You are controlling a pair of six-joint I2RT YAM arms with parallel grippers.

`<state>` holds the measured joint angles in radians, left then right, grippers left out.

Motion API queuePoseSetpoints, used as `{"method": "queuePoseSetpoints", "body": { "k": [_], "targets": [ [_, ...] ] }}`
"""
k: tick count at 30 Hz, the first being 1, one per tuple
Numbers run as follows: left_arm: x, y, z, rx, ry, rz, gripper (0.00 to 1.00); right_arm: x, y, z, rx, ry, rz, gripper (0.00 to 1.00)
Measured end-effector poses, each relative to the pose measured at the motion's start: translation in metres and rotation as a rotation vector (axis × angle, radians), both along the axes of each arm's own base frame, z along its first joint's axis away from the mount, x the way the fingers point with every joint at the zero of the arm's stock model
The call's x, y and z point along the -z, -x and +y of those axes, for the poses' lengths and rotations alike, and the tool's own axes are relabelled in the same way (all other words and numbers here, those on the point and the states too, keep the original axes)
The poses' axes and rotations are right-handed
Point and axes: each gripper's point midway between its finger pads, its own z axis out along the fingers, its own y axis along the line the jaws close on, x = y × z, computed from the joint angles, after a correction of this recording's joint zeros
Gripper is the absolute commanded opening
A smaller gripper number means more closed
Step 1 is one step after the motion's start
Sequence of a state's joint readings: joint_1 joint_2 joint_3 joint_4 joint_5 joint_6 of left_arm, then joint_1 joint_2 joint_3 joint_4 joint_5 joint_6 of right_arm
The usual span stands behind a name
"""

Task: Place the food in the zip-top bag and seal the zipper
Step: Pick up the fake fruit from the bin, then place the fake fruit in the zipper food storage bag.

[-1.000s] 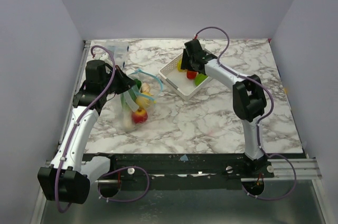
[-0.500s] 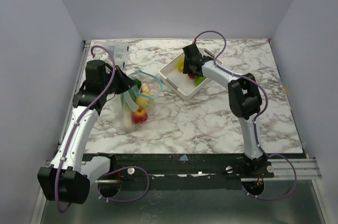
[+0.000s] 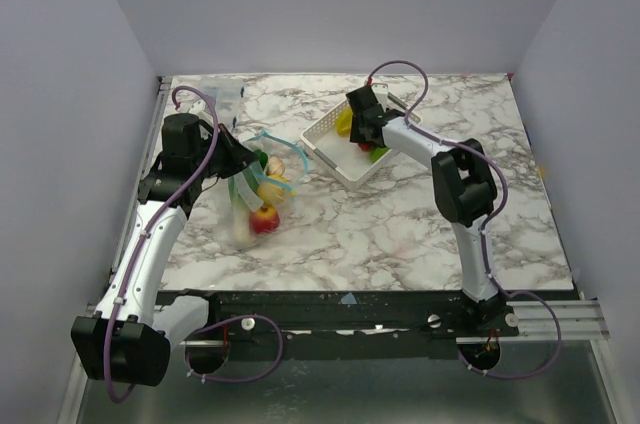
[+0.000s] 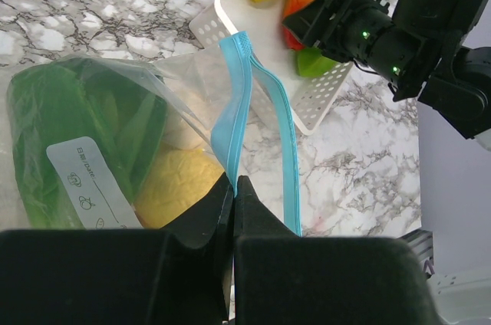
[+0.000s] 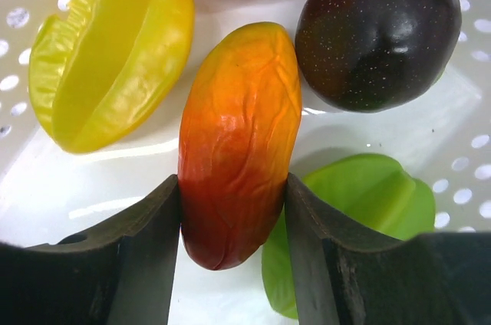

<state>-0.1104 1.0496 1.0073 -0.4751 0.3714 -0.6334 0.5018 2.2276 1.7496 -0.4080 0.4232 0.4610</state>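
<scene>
Label [image 4: 88, 175] illegible on zip-top bag [image 4: 100, 103] pinched by left hand [image 4: 234, 185]; right hand [image 5: 232, 191] clamps orange-red fruit [image 5: 238, 126]

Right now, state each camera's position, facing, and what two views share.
Top external: above and behind, looking down at the table; left arm and right arm show.
Left wrist: on the left gripper, shut on the zip-top bag, facing the white basket.
Right wrist: down into the basket; right gripper clasps the orange-red fruit.
Shared: left wrist also shows that gripper and fruit.
</scene>
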Motion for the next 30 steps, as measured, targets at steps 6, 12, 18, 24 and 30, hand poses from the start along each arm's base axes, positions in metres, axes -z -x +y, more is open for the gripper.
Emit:
{"method": "queuePoseSetpoints", "body": {
  "k": [6, 12, 18, 24, 30],
  "targets": [
    [0.000, 0.000, 0.000, 0.000, 0.000, 0.000, 0.00, -0.021, 0.020, -0.003, -0.032, -0.034, -0.001, 0.25],
    [0.000, 0.000, 0.000, 0.000, 0.000, -0.001, 0.00, -0.083, 0.033, 0.004, -0.086, -0.140, -0.084, 0.17],
    [0.000, 0.000, 0.000, 0.000, 0.000, -0.001, 0.00, -0.139, 0.062, 0.036, -0.259, -0.354, -0.153, 0.17],
    [0.000, 0.000, 0.000, 0.000, 0.000, -0.001, 0.00, -0.180, 0.104, 0.079, -0.491, -0.633, -0.161, 0.17],
    [0.000, -0.001, 0.001, -0.003, 0.001, -0.001, 0.00, -0.228, 0.138, 0.116, -0.702, -0.846, -0.177, 0.17]
  ]
}}
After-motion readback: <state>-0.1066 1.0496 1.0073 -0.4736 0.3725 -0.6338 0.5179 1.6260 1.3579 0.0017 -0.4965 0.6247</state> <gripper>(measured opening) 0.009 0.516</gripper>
